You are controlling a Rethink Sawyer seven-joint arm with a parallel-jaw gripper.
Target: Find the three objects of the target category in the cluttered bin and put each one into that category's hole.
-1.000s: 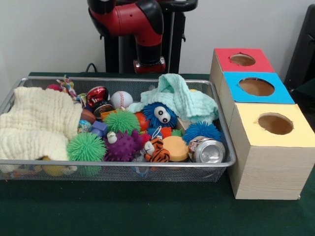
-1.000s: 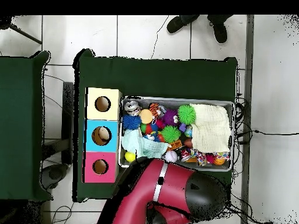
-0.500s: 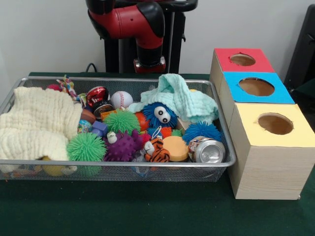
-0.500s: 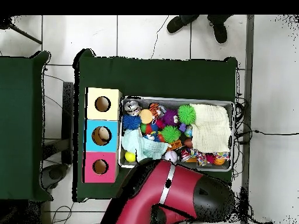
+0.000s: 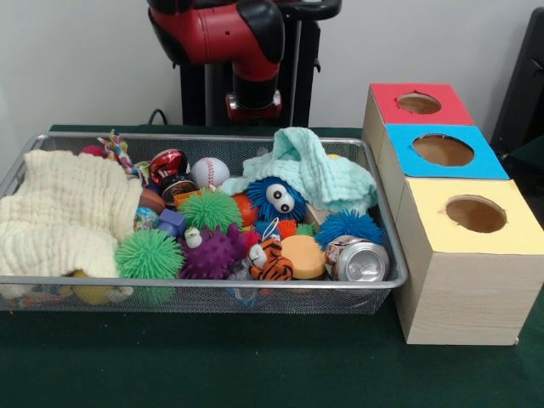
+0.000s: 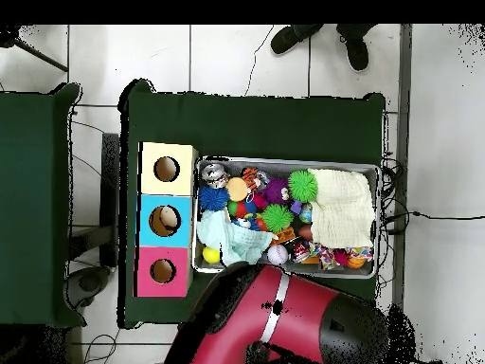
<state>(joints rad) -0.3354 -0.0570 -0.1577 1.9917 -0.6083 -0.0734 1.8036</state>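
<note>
A wire bin (image 5: 374,221) holds a jumble of toys. Two green spiky balls (image 5: 209,208), a purple one (image 5: 211,252) and a blue one with eyes (image 5: 276,200) lie in its middle. Around them are a baseball (image 5: 209,172), a tiger toy (image 5: 270,259), an orange disc (image 5: 304,255) and a crushed can (image 5: 360,262). A mint cloth (image 5: 310,170) and a cream cloth (image 5: 64,212) cover other items. Beside the bin stand a red box (image 5: 387,100), a blue box (image 5: 408,153) and a yellow box (image 5: 433,225), each with a round hole on top. The red arm (image 5: 246,42) hangs behind the bin; its gripper does not show.
In the overhead view the arm (image 6: 284,322) covers the table edge below the bin (image 6: 284,161). A person's shoes (image 6: 289,38) show at the top edge. Green table cloth (image 5: 255,365) lies in front of the bin.
The arm has drawn back and up, away from the bin. Overhead, it slid toward the bottom edge and uncovered the bin's lower rim. The objects have not moved.
</note>
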